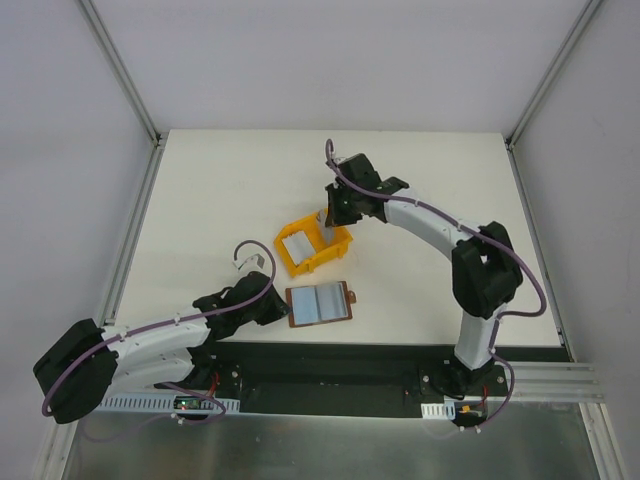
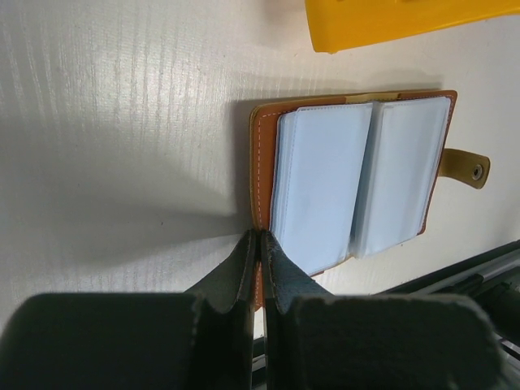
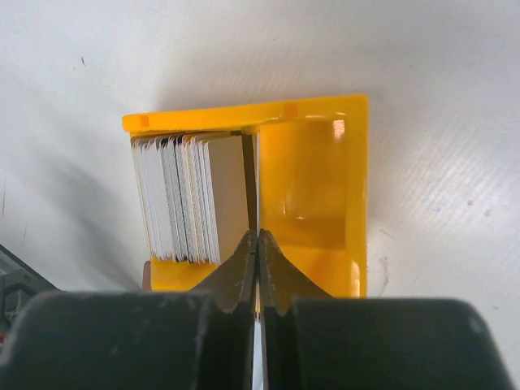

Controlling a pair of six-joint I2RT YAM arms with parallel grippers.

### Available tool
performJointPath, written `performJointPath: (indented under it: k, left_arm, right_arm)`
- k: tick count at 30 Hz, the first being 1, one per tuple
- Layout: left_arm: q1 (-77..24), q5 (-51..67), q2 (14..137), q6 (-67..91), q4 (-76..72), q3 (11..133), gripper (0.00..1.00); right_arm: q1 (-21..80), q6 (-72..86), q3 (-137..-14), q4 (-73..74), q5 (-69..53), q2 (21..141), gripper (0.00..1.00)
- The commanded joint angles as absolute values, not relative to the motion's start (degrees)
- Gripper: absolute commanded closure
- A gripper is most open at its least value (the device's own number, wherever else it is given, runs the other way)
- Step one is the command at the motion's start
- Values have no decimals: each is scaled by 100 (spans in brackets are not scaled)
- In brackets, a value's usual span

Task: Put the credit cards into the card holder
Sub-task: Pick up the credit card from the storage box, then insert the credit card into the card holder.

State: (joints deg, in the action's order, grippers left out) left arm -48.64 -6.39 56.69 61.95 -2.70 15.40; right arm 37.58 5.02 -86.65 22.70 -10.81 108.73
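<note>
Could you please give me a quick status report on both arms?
Left gripper shut on edge of open card holder. Right gripper shut on end card of credit cards in yellow bin. Nothing in the way.

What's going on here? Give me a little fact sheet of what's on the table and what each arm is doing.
credit cards: standing on edge, stacked in the yellow bin
card holder: lying open on the table, snap tab out
left gripper: shut, tips at the card holder's brown edge
right gripper: shut, seemingly pinching the outermost card
</note>
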Motion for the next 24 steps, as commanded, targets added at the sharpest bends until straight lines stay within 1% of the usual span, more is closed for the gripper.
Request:
performJointPath:
  k: [1, 6, 9, 14, 15, 18, 24]
  left_arm:
    - [-4816, -563, 5537, 6126, -272, 1503, 100]
    - [-4816, -475, 5493, 6108, -264, 1441, 100]
    - [-4816, -439, 5449, 6117, -264, 1389, 100]
    - [-4816, -396, 5353, 6126, -264, 1318, 100]
    - [-4816, -378, 5344, 6109, -255, 1310, 100]
    - [-4808, -317, 5309, 6143, -264, 1292, 100]
    - [-4816, -272, 5256, 6240, -272, 1231, 100]
  right_arm:
    - [3753, 404, -8324, 1987, -686, 9845, 100]
    - [3753, 930, -7324, 1390, -1001, 8844, 100]
    - [3814, 1536, -6279, 741, -1309, 8150, 100]
    - [4270, 2564, -4688, -252, -1231, 7156, 100]
    - [4463, 2836, -4319, -464, -1135, 7067, 100]
    - [4886, 3286, -3772, -1018, -828, 6961, 99]
    - [5370, 3910, -3103, -1985, -606, 7505, 100]
